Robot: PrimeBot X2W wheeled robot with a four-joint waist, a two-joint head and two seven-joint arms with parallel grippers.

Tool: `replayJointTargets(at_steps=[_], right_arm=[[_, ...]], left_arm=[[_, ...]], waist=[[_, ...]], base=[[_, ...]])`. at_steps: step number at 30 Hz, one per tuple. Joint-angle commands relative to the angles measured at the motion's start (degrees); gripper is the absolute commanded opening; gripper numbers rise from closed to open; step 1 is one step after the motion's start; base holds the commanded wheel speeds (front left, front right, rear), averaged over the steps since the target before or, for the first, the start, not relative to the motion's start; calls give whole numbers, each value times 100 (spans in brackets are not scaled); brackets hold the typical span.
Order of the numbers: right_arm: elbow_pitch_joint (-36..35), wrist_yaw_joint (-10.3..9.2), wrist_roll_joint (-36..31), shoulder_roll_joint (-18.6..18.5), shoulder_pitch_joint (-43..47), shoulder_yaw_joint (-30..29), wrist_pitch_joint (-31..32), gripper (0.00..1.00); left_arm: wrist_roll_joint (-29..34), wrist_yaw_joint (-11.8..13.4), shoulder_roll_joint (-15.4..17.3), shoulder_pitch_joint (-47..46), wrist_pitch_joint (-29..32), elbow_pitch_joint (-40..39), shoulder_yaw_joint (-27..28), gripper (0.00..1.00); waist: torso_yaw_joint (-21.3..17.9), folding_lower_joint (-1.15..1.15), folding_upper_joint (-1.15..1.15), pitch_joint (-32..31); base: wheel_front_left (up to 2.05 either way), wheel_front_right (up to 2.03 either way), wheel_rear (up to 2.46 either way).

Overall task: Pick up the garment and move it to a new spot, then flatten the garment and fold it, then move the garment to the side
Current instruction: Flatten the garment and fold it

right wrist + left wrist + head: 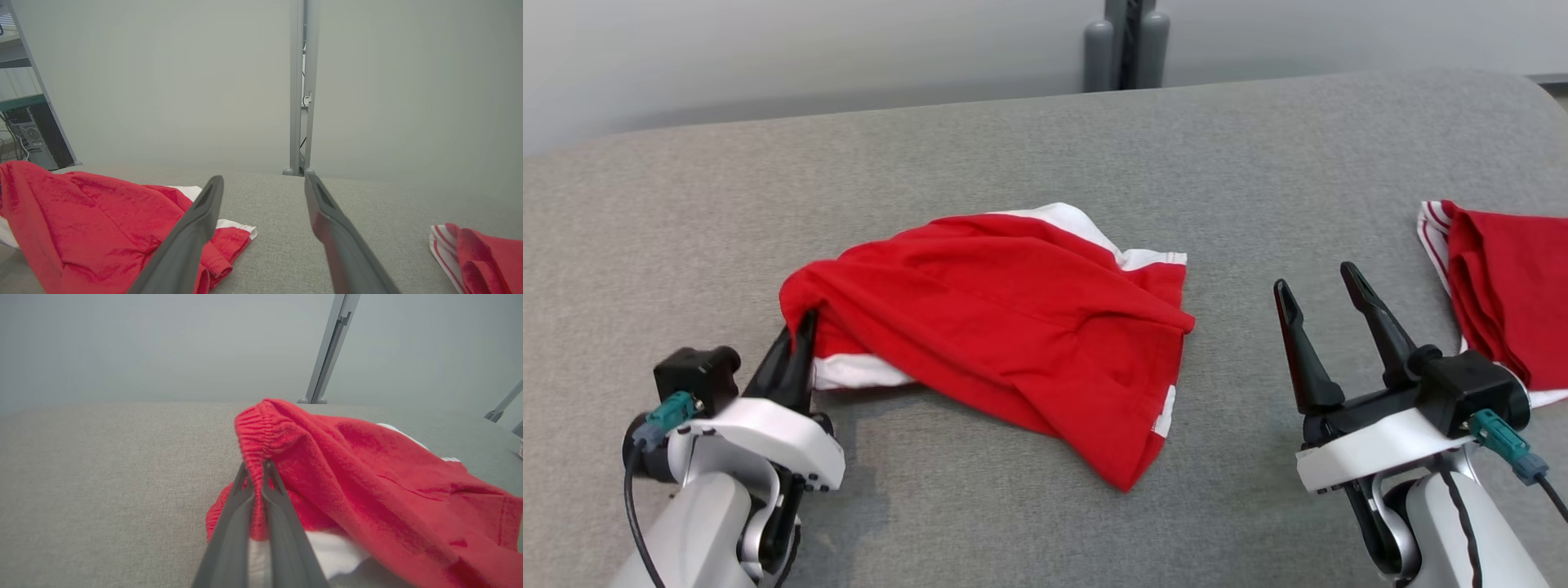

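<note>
Pinching the garment (996, 327) by its left end, my left gripper (805, 322) is clamped tight; my right gripper (1316, 278) gapes, empty. Long axis left-to-right, mid-table (1013, 147). Count: two; second garment (1511, 286) far right.

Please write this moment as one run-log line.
left pincer: shut on garment edge | right pincer: open, empty | garment: crumpled on table

the garment (1005, 327) is red with white panels, the surface (1013, 147) grey (folded cloth (1511, 294): red, white-striped edge).
</note>
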Motion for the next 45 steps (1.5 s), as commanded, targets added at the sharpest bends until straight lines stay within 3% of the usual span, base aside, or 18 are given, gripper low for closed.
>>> replayJointTargets(at_steps=[1, 5, 6, 7, 10, 13, 20, 34, 35, 36, 45], right_arm=[[122, -4, -17, -14, 62, -41, -29, 100], [345, -4, 8, -33, 22, -50, -28, 100], [433, -4, 30, -52, -18, -53, -29, 100], [530, -4, 76, -76, -66, -57, -28, 100], [851, -4, 387, -135, -215, -73, 14, 100], [1392, -4, 777, -433, -544, -83, 123, 100], [2311, -4, 1349, -882, -1250, 187, 425, 100], [3304, -4, 2728, -1578, -2109, 1450, 765, 98], [3337, -4, 2820, -1601, -2140, 1548, 789, 30], [3357, -4, 2868, -1653, -2182, 1633, 789, 0], [3658, -4, 2982, -2228, -2798, 2109, 475, 0]], left_arm=[[-42, 67, 32, 148, 71, -1, 1, 0], [-53, 153, 27, 296, 300, 79, -109, 0], [-4, 184, 29, 325, 363, 101, -158, 42], [26, 194, 9, 334, 388, 100, -201, 100], [16, 207, -82, 334, 324, 66, -227, 100], [93, 288, -218, 285, 139, -27, -205, 100], [261, 208, -405, 255, -6, -296, -269, 100], [607, 46, -710, 112, -61, -472, -271, 100], [630, 36, -723, 119, -62, -477, -256, 100], [646, 30, -729, 129, -62, -477, -242, 100], [800, -69, -882, 186, -63, -461, -114, 100]], waist=[[154, 0, 0, -69], [293, 0, 0, -116], [339, 0, 0, -129], [387, 0, 0, -136], [535, 0, 0, -151], [764, 0, 0, -106], [1211, 0, 0, 211], [1842, 0, 0, 703], [1868, 0, 0, 709], [1894, 0, 0, 712], [2141, 0, 0, 754]], base=[[0, 0, 0], [0, 0, 0], [0, 0, 0], [0, 0, 0], [0, 0, 0], [0, 0, 0], [0, 0, 0], [0, 0, 0], [0, 0, 0], [0, 0, 0], [0, 0, 0]])
